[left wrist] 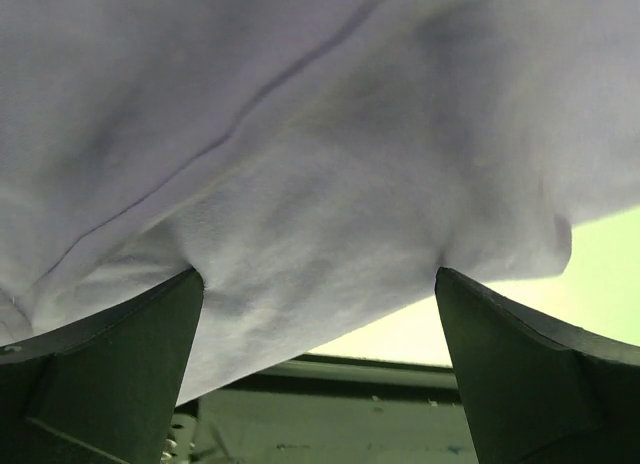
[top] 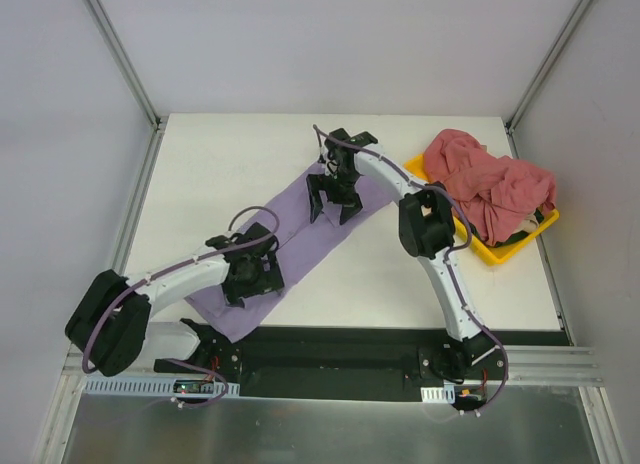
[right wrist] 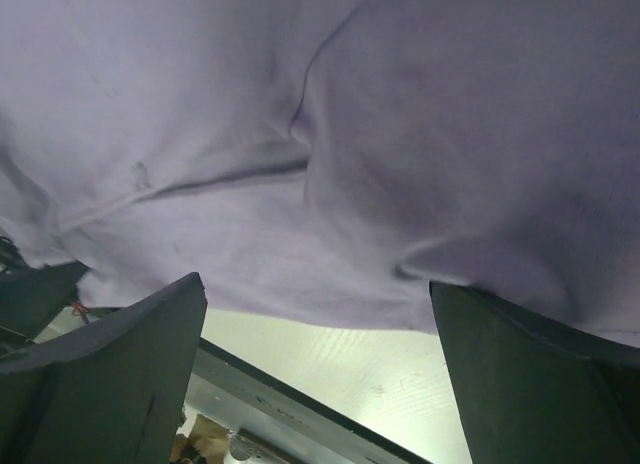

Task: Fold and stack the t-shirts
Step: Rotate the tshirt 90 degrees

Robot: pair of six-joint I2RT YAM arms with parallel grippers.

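Left gripper (top: 252,276), top view: jaws spread wide and holding nothing, positioned over the 7 o'clock end of the lavender shirt (top: 300,246). This shirt lies on the desk (top: 220,164) as a long flat strip running from 7 o'clock to 1 o'clock. The right gripper (top: 333,206) is also wide open and holding nothing, and is poised over the strip's 1 o'clock end. The pink shirts (top: 490,189) are piled loosely in the yellow tray (top: 497,254), which sits at the desk's 3 o'clock edge, close to the lavender shirt's 1 o'clock end.

Left wrist view: the left gripper (left wrist: 318,274) shows both fingers (left wrist: 110,374) far apart, at 7 and 5 o'clock. The lavender shirt (left wrist: 320,134) fills the frame from 9 through 12 to 3 o'clock. The cloth puckers where each fingertip meets it, and nothing is clamped between the jaws. Bare desk (left wrist: 600,274) shows at 4 o'clock.

Right wrist view: the right gripper (right wrist: 315,282) shows its fingers (right wrist: 120,384) equally far apart. The lavender shirt (right wrist: 350,134) covers the upper frame, with creases and a seam line visible. Bare desk (right wrist: 380,374) shows at 6 o'clock between the fingers. Whether these tips touch the cloth cannot be determined.
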